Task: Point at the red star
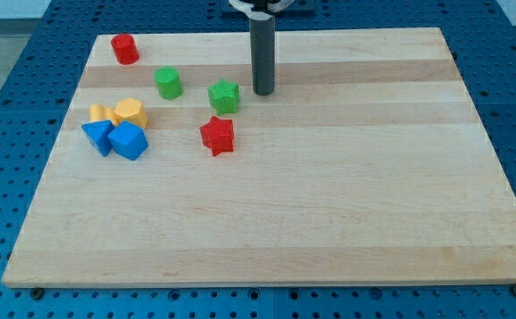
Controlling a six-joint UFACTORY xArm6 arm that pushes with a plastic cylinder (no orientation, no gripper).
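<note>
Trouble could come from the green star (224,96), just left of our tip (263,92): heading down-left to the red star (217,135), centre-left on the table (347,195), we might nudge it. No pincer exists, only a rod.

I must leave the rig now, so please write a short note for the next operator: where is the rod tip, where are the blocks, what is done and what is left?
My tip rests on the board, just to the view's right of the green star.
The red star lies below the green star, down and to the left of my tip, apart from it.
Done: nothing certain yet; my tip is not at the red star.
Left: slide down-left to it, past the green star.
</note>
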